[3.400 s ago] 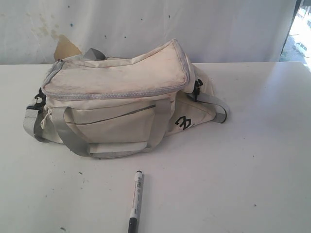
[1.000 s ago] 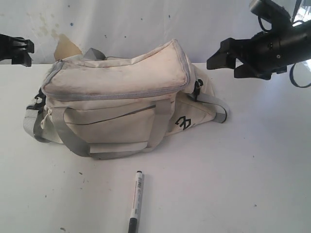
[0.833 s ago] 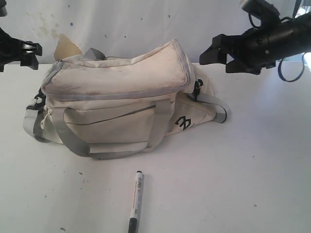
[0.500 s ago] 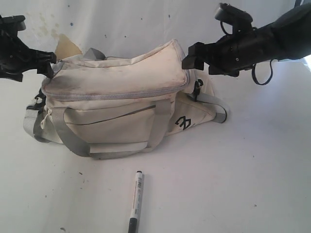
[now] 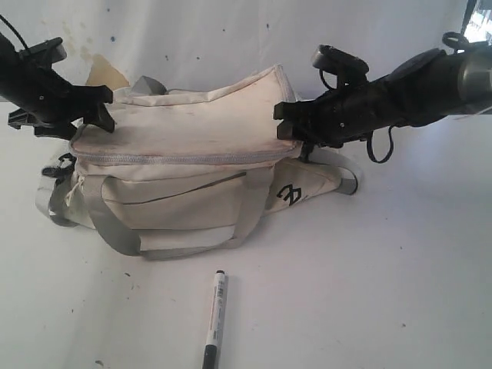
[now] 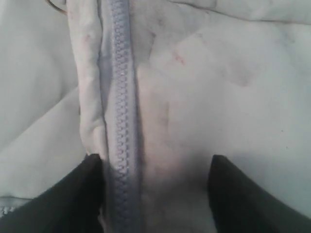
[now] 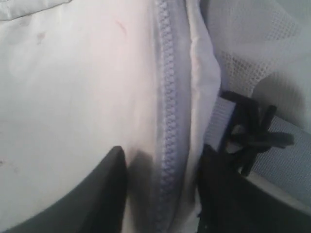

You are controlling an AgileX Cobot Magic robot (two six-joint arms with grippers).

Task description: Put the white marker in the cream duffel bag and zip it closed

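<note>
The cream duffel bag (image 5: 184,146) lies on the white table, its grey zipper (image 5: 177,157) running closed along the front of the lid. The white marker (image 5: 216,318) lies alone on the table in front of the bag, black cap away from the bag. My left gripper (image 5: 104,114) presses on the bag's left end, and my right gripper (image 5: 283,123) on its right end. In the left wrist view the left gripper (image 6: 155,194) is open, straddling the zipper (image 6: 121,97) and lid fabric. In the right wrist view the right gripper (image 7: 165,189) is open, astride the zipper (image 7: 167,97) seam.
A black strap buckle (image 7: 252,136) sits just beside my right gripper's outer finger. Grey webbing (image 5: 342,165) trails from the bag's right end, and handles (image 5: 115,231) hang down its front. A brown scrap (image 5: 108,73) leans on the white back wall. The table (image 5: 384,269) spreads to the right.
Both arms came in from the sides and down onto the bag's two ends. Their jaws opened. The bag's top got pressed flatter. The marker has not moved.
</note>
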